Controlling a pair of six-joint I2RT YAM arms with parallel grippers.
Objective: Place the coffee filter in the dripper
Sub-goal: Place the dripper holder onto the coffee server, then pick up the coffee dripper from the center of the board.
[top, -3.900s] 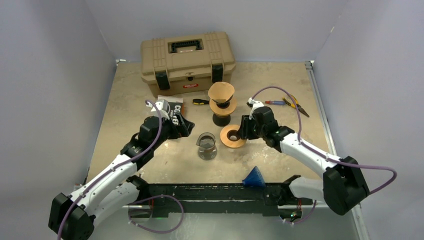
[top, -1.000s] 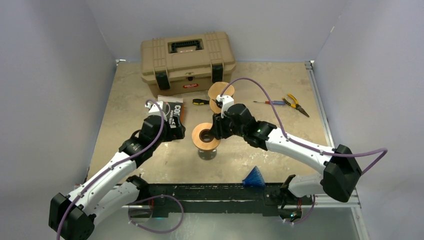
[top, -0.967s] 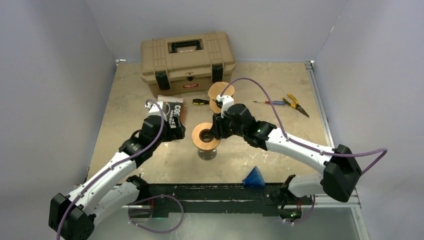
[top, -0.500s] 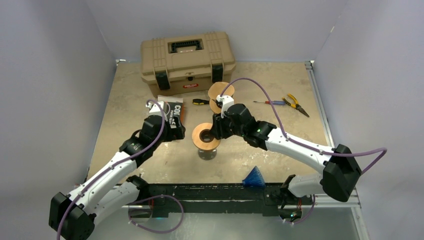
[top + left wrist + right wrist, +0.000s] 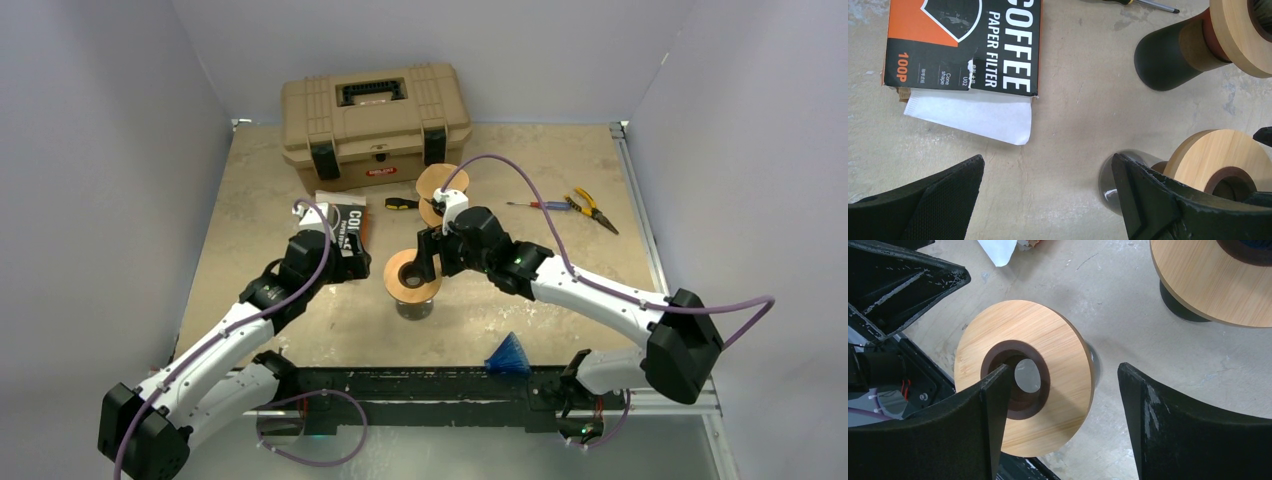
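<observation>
While left hand point(image 5: 1048, 159) and right hand point(image 5: 1063, 369) gape | dripper point(image 5: 1048, 335): wooden ring (dark bore) | filter point(image 5: 978, 112): white sheet

We see a lab test bench: plain walls point(image 5: 100, 150) box in the surface point(image 5: 290, 185), pliers point(image 5: 590, 210) and a screwdriver point(image 5: 535, 205) lie right of the tan toolbox point(image 5: 375, 120).

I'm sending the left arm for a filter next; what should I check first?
1. The dripper sits on the glass carafe: ok.
2. It sits level: cannot tell.
3. The right gripper is open, not clamping: ok.
4. Its fingers clear the dripper's opening: not ok, one overhangs it.
5. The left gripper is open: ok.
6. A white filter protrudes from the filter pack: ok.
</observation>
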